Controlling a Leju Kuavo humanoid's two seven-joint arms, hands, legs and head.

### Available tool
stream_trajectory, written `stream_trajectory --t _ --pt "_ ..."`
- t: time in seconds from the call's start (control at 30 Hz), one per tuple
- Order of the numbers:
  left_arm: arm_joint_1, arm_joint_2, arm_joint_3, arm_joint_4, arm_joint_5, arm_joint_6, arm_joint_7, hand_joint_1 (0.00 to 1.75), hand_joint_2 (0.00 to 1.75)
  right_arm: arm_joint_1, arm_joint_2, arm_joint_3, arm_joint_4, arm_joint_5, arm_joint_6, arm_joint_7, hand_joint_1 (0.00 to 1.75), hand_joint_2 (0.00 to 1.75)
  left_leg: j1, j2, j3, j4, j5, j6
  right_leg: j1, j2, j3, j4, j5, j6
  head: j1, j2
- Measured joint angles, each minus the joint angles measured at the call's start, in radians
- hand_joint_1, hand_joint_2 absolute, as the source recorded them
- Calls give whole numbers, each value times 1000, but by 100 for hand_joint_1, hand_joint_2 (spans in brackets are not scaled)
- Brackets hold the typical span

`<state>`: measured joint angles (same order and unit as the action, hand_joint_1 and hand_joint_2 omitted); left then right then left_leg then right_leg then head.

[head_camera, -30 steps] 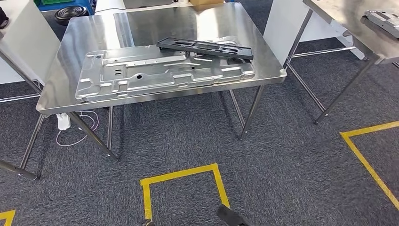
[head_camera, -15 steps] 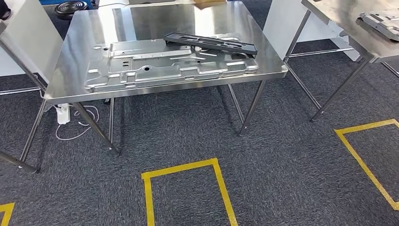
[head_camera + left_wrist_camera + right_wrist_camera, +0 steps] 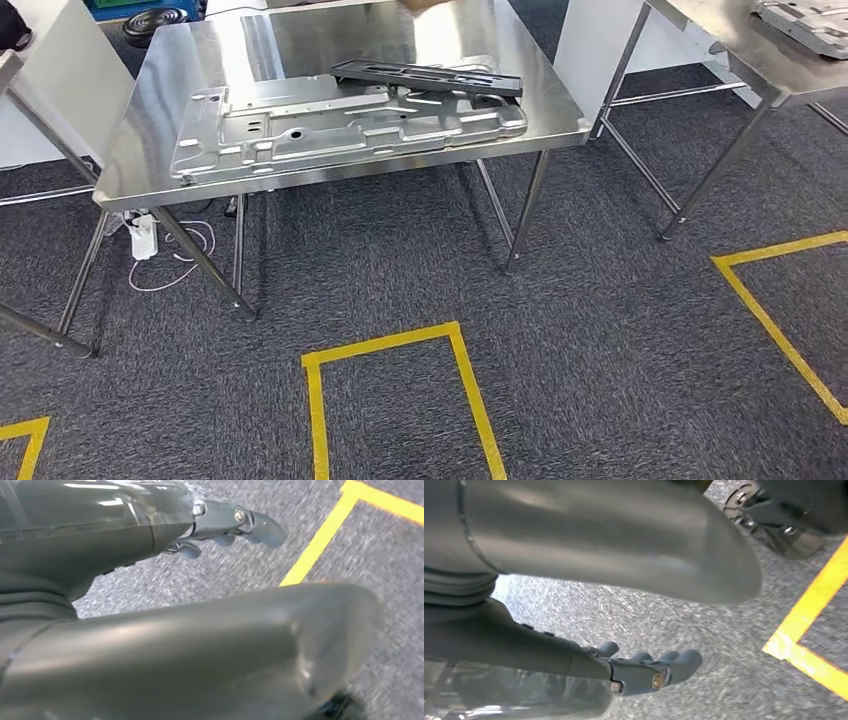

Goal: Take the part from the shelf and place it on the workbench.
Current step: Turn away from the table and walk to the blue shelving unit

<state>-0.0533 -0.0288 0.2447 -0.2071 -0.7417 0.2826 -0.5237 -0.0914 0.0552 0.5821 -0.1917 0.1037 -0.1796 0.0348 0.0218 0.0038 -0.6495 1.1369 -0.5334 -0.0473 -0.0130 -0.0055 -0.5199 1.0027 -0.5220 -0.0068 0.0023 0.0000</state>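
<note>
Here, a black part (image 3: 428, 77) is seen on a steel workbench (image 3: 150, 150); nothing is held by the left hand (image 3: 220, 525) or right hand (image 3: 644, 670), fingers loosely apart.

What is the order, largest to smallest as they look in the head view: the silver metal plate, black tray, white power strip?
1. Silver metal plate
2. Black tray
3. White power strip

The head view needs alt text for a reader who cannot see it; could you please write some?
A steel workbench stands on grey carpet, bearing a large stamped metal panel with a long black part lying across the panel's far edge. Yellow tape marks a square on the floor in front, and a second steel table stands at right.
</note>
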Motion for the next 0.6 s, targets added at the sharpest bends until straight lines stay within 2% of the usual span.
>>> stream_trajectory --t 0.07,0.1,0.13,0.17,0.23,0.27,0.3,0.33,0.4,0.47,0.53,0.6 --pt "4 4 5 2 0 0 4 0 0 3 -2 0 1 -8 -5 7 0 0 -2 -1 -41 138 -79 0 5 0 -16 2 11 -6 -16 0" --pt "6 6 6 2 0 0 6 0 0 4 -2 0 2 -12 -6 7 0 0 -4 -1 -47 181 -97 0 8 -1 -23 4 15 -7 -20 0" --pt "7 8 7 3 -1 -1 8 0 0 5 -3 0 3 -14 -8 8 0 0 -4 -1 -36 187 -97 1 10 -1 -29 5 19 -6 -23 0" --pt "8 10 7 4 -3 -2 12 0 0 5 -3 0 3 -15 -8 4 0 0 -5 -1 -2 146 -78 3 11 -1 -33 8 22 -6 -25 0" --pt "7 12 8 4 -10 -7 18 0 0 3 -4 0 4 -18 -9 -8 0 0 -6 -1 91 5 -32 8 12 -1 -39 14 26 -2 -31 0" --pt "6 13 7 5 -13 -9 21 0 0 0 -3 0 3 -19 -10 -14 0 0 -7 -1 126 -59 -18 11 14 -1 -44 19 28 1 -33 0" --pt "5 14 7 5 -15 -10 23 0 0 -3 -3 0 3 -19 -10 -17 0 0 -9 -2 142 -93 -12 14 16 -1 -48 23 30 6 -34 0" --pt "5 14 7 5 -16 -11 24 0 0 -5 -3 0 3 -20 -10 -18 0 0 -11 -3 144 -105 -14 18 17 -1 -53 26 34 12 -33 0" --pt "7 14 7 6 -17 -17 26 0 0 -7 -3 0 3 -20 -13 -21 0 87 -14 -4 136 -105 -6 30 14 -1 -59 28 40 23 -29 0" --pt "7 14 7 6 -20 -26 27 0 0 -9 -4 0 4 -18 -21 -26 0 175 -11 -3 126 -107 4 46 11 0 -70 48 18 33 -27 0" --pt "4 10 7 7 -31 -32 37 0 0 -15 -3 0 4 -11 -35 -33 0 175 -8 0 109 -108 16 57 8 1 -108 139 -49 40 -15 0" --pt "3 -1 4 7 -54 -38 65 0 87 -20 -3 0 4 -2 -44 -39 0 175 -8 2 93 -107 27 58 7 1 -154 266 -111 42 1 0"
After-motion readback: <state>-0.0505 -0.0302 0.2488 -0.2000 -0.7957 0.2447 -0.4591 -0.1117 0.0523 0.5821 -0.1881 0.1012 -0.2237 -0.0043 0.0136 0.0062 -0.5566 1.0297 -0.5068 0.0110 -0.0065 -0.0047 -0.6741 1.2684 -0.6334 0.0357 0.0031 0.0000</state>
